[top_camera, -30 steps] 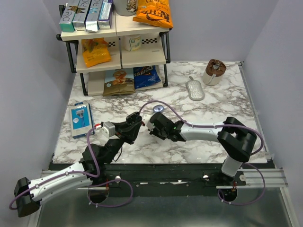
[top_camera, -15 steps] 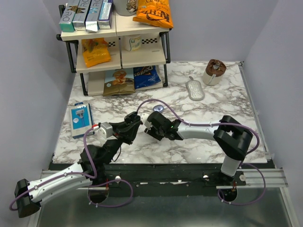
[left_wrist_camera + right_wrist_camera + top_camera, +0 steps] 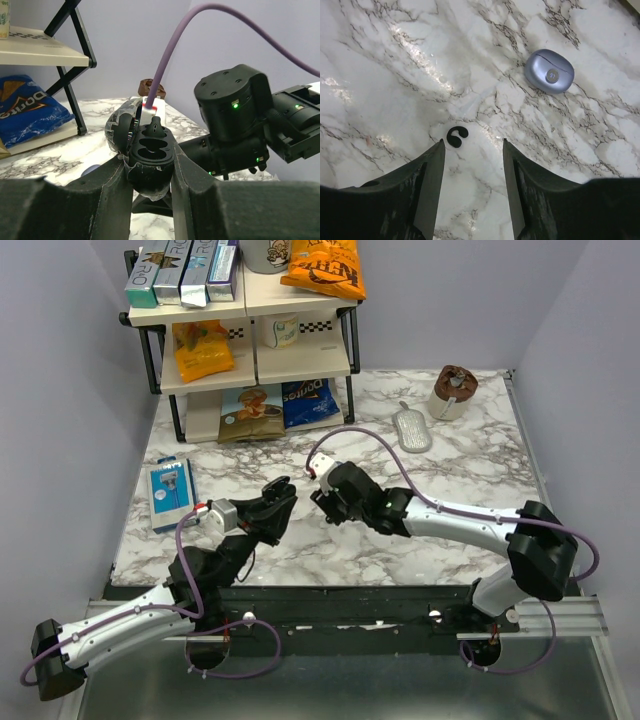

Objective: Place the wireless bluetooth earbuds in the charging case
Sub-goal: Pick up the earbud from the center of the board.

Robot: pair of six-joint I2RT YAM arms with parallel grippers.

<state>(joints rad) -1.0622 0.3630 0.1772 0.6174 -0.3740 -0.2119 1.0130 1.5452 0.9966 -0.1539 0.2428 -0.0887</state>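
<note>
One overhead, two close wrist views

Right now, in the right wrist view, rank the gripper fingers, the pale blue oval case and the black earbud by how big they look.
1. gripper fingers, largest, though nearness to the camera inflates them.
2. pale blue oval case.
3. black earbud, smallest by far.

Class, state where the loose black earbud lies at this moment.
In the right wrist view, the black earbud lies on the marble table just ahead of the open right gripper, with a pale blue case to its upper right.
</note>
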